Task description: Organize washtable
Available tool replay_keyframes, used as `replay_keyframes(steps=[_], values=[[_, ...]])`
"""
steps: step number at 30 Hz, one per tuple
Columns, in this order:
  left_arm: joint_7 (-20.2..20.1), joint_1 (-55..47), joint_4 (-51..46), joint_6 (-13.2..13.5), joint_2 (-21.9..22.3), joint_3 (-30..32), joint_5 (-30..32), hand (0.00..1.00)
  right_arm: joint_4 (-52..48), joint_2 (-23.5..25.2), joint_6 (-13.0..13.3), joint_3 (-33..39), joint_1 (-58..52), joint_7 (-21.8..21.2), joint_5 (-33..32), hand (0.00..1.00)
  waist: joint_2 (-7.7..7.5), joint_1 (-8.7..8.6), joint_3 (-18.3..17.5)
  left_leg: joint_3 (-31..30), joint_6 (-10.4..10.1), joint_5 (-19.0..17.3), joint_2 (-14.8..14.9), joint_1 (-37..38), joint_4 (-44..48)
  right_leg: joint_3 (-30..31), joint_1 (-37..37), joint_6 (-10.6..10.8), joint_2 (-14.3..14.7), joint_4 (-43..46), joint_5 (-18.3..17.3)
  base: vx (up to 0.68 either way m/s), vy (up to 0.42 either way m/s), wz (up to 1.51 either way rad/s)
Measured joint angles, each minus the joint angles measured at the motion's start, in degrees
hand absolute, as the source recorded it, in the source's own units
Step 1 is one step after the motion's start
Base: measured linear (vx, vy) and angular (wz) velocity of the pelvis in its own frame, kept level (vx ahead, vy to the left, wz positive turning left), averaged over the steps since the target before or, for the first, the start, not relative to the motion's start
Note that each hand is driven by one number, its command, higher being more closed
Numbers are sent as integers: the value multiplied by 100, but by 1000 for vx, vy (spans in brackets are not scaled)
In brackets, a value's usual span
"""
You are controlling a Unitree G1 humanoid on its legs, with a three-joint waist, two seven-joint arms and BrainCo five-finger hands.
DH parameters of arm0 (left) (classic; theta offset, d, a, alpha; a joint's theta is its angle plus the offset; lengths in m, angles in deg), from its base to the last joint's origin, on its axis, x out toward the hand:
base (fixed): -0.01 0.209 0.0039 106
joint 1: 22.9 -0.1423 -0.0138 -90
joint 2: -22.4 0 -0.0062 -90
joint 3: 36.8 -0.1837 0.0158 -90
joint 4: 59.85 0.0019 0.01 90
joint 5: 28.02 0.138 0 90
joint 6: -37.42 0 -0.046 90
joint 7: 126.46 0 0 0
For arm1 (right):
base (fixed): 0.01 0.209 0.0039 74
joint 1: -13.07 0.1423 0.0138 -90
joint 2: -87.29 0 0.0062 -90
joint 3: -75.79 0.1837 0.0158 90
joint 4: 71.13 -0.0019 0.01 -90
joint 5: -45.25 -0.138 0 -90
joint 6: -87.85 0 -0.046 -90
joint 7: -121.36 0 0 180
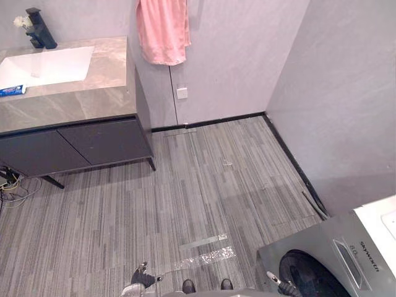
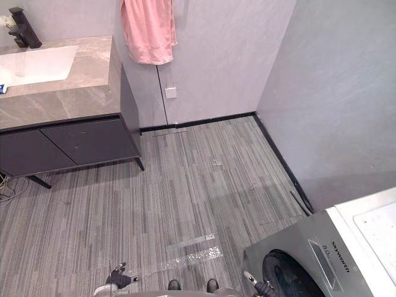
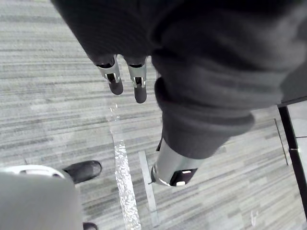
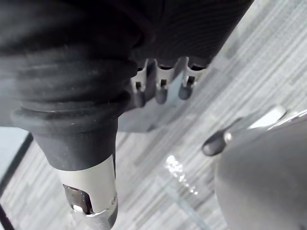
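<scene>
The washtable (image 1: 93, 93) stands at the far left, a marble top over dark cabinet fronts (image 1: 80, 145). Its white sink (image 1: 46, 65) has a black faucet (image 1: 38, 31) behind it. A blue tube (image 1: 12, 90) lies on the counter's left edge. My left hand (image 1: 141, 275) hangs low over the floor, well away from the washtable, its fingers (image 3: 113, 76) straight and its thumb out, holding nothing. My right hand (image 1: 275, 283) hangs beside the washing machine (image 1: 346, 253) with relaxed fingers (image 4: 160, 91), also holding nothing.
A pink towel (image 1: 163, 31) hangs on the wall right of the washtable, above a white wall socket (image 1: 182, 93). The grey washing machine fills the near right corner. Shiny tape strips (image 1: 204, 250) lie on the striped grey floor. Walls close the back and right.
</scene>
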Motion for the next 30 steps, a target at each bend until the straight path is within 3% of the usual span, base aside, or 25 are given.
replay_keyframes(steps=[16, 20, 22, 23, 25, 27, 29, 30], values=[[-33, 34, -13, 87, 192, -121, -32, 0, -68, 9, 6, -5, 11, 0, 48, 0, 63, 13, 47, -181, 2, 3, 7, 43, 8, -212, 160, 10, -5, -25, -22, 19, -4, 5], [-15, 46, -29, 88, 170, -98, -134, 0, -136, 61, 17, -40, 32, -11, 129, 0, 10, -5, 162, -405, -84, -53, -4, 25, 133, -467, 104, -82, -46, 381, -324, 23, -27, 30], [-9, 58, -194, 92, 104, -12, -153, 0, -167, 91, 28, -123, 48, -16, 163, 0, -117, 7, 290, -450, -300, -488, 49, -375, 1070, -556, -7, -142, -99, 768, -594, -18, -68, 41], [-8, 88, -284, 110, 98, 68, -235, 0, -201, 98, 36, -124, 67, -16, 230, 0, -153, 51, 407, -382, -394, -740, 165, -781, 2020, -604, -43, -214, -94, 920, -718, -71, -86, 28], [15, 129, -470, 134, 123, 245, -385, 0, -215, 58, 33, -179, 96, -10, 307, 0, -177, 181, 540, -140, -428, -838, 397, -1510, 3503, -526, 52, -327, -73, 1048, -852, -17, -79, 1], [85, 127, -451, 141, 178, 296, -405, 0, -216, -27, 32, -309, 168, -6, 349, 0, -90, 144, 586, -153, -371, -959, 484, -1691, 3693, -508, 188, -352, -62, 1057, -932, 78, 28, -11], [90, 133, -478, 164, 234, 301, -427, 0, -212, -121, 28, -367, 170, -10, 369, 0, 20, 157, 616, -185, -384, -930, 545, -1904, 3177, -392, 288, -301, -115, 1055, -1053, 143, 154, -21], [87, 144, -483, 201, 239, 329, -481, 0, -211, -141, 23, -411, 201, -9, 408, 0, 49, 164, 633, -291, -529, -778, 537, -2041, 2523, -323, 317, -242, -180, 1024, -1127, 157, 161, -19]])
